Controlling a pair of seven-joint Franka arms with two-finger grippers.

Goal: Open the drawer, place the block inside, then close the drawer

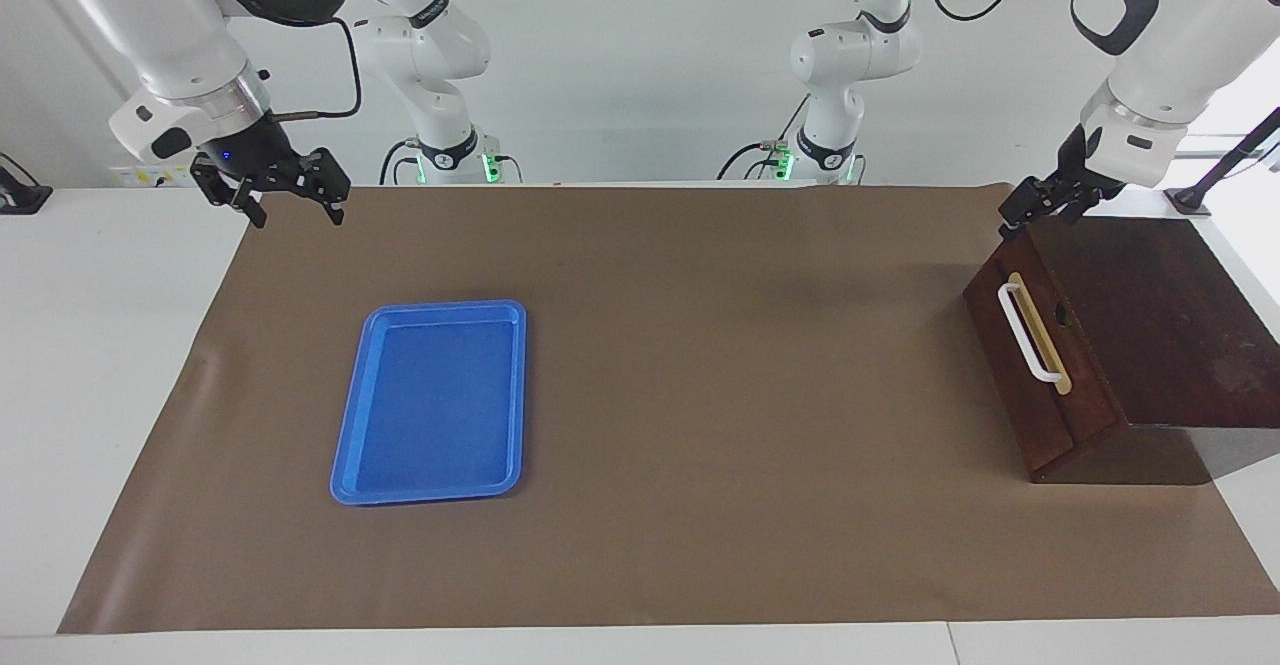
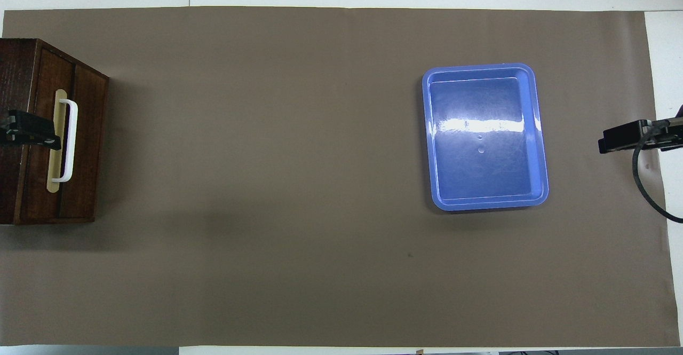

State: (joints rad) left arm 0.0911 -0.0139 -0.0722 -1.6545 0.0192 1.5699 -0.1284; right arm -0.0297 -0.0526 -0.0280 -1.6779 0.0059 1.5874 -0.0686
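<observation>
The left gripper hung with its fingers apart and nothing between them, over the dark wooden box, at the left arm's end of the table. It touched neither the box nor the handle. Just below it lay the drawer, pushed fully in, its front flush with the box and facing the middle of the table. The white bar handle ran along that front, its long axis pointing away from the robots, and the gripper stood level with the handle's middle. Any pull would have to run toward the middle of the table, square to that bar.

The block was nowhere in sight in either view; whether it sat inside the shut drawer could not be told.

The right gripper waited with its fingers spread and empty, over the middle of the mat's edge at the right arm's end, well apart from the drawer. Near it lay a blue tray, with nothing in it. The left arm was plainly the nearer one to the drawer.
</observation>
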